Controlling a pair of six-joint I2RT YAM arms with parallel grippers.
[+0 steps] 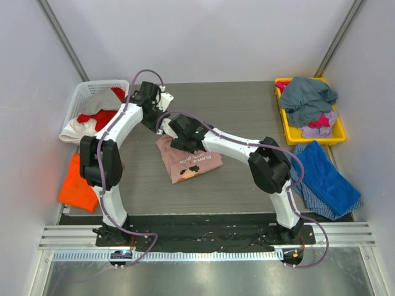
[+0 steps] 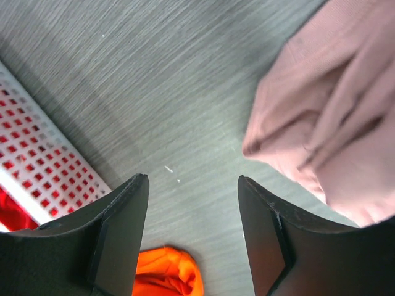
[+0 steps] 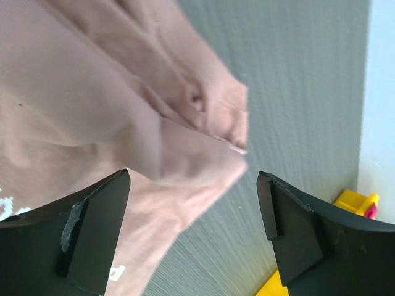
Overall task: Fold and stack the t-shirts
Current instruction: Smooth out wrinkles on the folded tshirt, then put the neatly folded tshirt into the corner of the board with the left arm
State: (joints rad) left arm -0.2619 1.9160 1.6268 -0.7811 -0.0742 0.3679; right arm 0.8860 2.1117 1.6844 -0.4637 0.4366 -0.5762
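Top external view: you are looking at the dusty-pink t-shirt [image 1: 188,161] lying near the middle of the table [image 1: 247,111], folded into a rough rectangle with a white print facing up.
Left jaws: standing open and empty over bare table, with the pink shirt's rounded edge to one side and the white basket [image 2: 43,160] to the other.
Right jaws: standing wide open and gripping nothing, hanging right over the far-right corner of the pink shirt.
Step in hand: by my reading, you are finishing the fold on the pink shirt. The corner under the right jaws is bunching into soft ridges rather than lying flat.
Next move: it is calling for either a smoothing pass on that corner or a lift clear to fetch another shirt. Keep the open jaws from snagging the top layer.
Other shirts: the orange one [image 1: 77,185] is lying folded at the table's left edge. Red [image 1: 102,117] and white [image 1: 74,131] ones are spilling from the basket. A grey-teal one [image 1: 308,98] is heaping in the yellow bin [image 1: 290,131], with a blue one [image 1: 327,179] spread just beside it.
Materials: the shirts are soft matte jersey, rolling into rounded folds. The table is grey and finely streaked. The basket is a perforated plastic grid, and the bin is hard plastic.
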